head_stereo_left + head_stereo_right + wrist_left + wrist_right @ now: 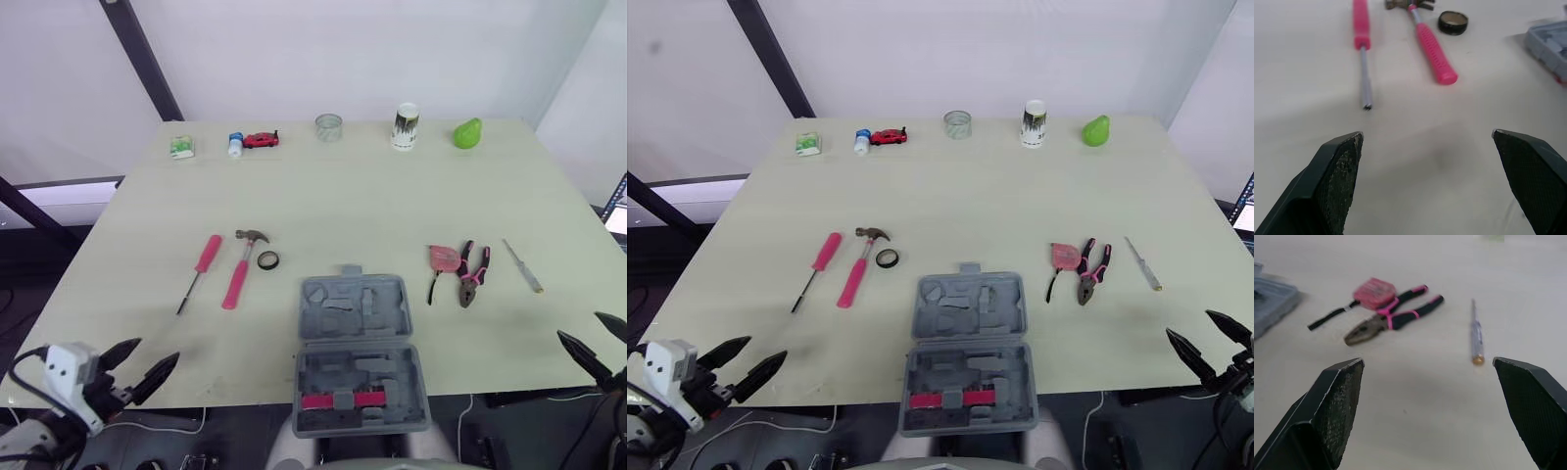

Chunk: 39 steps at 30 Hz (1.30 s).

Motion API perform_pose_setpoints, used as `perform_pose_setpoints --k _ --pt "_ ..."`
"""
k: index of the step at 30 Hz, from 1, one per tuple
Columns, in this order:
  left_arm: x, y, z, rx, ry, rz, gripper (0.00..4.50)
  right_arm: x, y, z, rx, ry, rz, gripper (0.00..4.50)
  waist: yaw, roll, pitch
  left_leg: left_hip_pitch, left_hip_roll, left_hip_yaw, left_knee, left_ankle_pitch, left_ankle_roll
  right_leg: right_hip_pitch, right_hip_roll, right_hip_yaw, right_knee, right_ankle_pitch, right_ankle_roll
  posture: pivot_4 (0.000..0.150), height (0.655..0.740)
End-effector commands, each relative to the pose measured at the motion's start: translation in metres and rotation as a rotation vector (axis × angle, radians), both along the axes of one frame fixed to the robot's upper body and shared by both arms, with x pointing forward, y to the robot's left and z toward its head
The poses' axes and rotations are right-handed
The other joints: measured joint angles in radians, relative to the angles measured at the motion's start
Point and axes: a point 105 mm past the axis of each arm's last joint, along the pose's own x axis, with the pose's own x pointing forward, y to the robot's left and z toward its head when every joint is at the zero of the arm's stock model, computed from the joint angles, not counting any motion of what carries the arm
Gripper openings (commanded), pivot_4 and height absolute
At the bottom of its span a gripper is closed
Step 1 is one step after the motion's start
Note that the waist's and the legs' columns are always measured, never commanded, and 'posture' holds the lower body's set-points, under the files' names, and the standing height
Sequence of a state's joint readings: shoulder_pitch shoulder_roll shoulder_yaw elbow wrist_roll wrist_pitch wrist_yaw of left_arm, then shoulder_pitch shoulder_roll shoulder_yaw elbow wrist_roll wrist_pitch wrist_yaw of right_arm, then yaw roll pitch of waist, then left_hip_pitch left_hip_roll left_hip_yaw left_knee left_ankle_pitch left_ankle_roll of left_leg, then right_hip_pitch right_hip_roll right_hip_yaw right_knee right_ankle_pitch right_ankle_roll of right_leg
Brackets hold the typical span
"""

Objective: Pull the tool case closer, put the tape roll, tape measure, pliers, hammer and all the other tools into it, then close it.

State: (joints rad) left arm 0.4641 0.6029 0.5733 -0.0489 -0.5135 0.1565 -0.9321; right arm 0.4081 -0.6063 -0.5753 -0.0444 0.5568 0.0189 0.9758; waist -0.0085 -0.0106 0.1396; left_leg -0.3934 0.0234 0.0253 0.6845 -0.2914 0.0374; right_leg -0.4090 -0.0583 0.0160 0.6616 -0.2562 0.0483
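The left gripper (159, 349) hangs over the near left corner of the surface (333, 206). Its two fingers are wide apart and hold nothing. The right gripper (578, 325) is at the near right edge, also spread wide and with nothing in it.

Beyond the left gripper lie a pink screwdriver (201, 266), then a hammer (238, 269) with a pink handle. The small black tape roll (267, 259) is just beside the hammer's head.

Beyond the right gripper lie the pliers (472, 276), and the pink tape measure (442, 258) is just beside them on the left. A thin metal tool (522, 265) lies to their right.

Between the two groups, at the near edge, the grey tool case (353, 338) lies open. Its near half has a pink part (338, 399) inside.

Along the far edge stand a green box (181, 147), a small bottle (235, 144), a red toy car (261, 140), a clear ring (328, 126), a cup (406, 126) and a green pear (467, 133).
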Motion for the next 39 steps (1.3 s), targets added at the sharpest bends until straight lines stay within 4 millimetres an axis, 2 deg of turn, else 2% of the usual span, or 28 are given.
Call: perform_pose_setpoints --k 1,6,13,17,22,30,39 --pt "0.009 -0.01 0.011 0.01 -0.03 -0.034 4.5 0.005 0.014 0.014 -0.003 -0.036 0.07 4.44 0.0 0.0 0.0 0.0 0.0 0.0 0.0 0.0 0.0 0.0 0.0 0.0 0.0 0.0 0.0 0.15 0.74" --pt "0.025 -0.032 0.017 0.046 -0.01 -0.121 4.5 0.013 0.049 0.026 0.045 -0.061 0.225 4.44 0.0 0.0 0.0 0.0 0.0 0.0 0.0 0.0 0.0 0.0 0.001 -0.001 0.0 0.0 0.0 0.15 0.74" --pt "0.043 -0.049 0.029 0.133 -0.018 -0.233 4.5 0.014 0.08 0.032 0.079 -0.077 0.391 4.44 0.003 0.0 0.0 0.0 0.0 0.0 0.0 0.0 0.0 0.0 0.002 -0.002 0.0 0.0 0.001 0.15 0.74" --pt "0.053 -0.055 0.027 0.301 0.04 -0.366 4.5 0.011 0.096 0.031 0.068 -0.07 0.516 4.44 0.004 0.0 0.0 0.001 -0.001 0.0 0.0 0.0 0.0 0.0 0.003 -0.002 0.0 0.0 0.001 0.15 0.74" --pt "0.071 -0.062 0.025 0.539 0.143 -0.527 4.5 0.012 0.11 0.037 0.042 -0.094 0.632 4.44 0.007 0.0 0.001 0.001 -0.001 0.0 0.0 0.0 0.0 0.0 0.004 -0.002 0.0 0.002 0.004 0.15 0.74" --pt "0.108 -0.08 0.04 0.834 0.22 -0.708 4.5 0.022 0.134 0.062 0.048 -0.174 0.753 4.44 0.008 0.0 0.004 0.0 -0.002 0.0 0.0 0.0 0.0 0.0 0.006 -0.002 0.001 0.002 0.004 0.15 0.74" --pt "0.158 -0.101 0.057 1.036 0.275 -0.771 4.5 0.035 0.138 0.068 0.049 -0.235 0.737 4.44 0.022 -0.004 0.007 -0.002 -0.003 -0.001 0.001 0.0 0.0 -0.001 0.008 -0.002 0.0 0.002 0.004 0.15 0.74"
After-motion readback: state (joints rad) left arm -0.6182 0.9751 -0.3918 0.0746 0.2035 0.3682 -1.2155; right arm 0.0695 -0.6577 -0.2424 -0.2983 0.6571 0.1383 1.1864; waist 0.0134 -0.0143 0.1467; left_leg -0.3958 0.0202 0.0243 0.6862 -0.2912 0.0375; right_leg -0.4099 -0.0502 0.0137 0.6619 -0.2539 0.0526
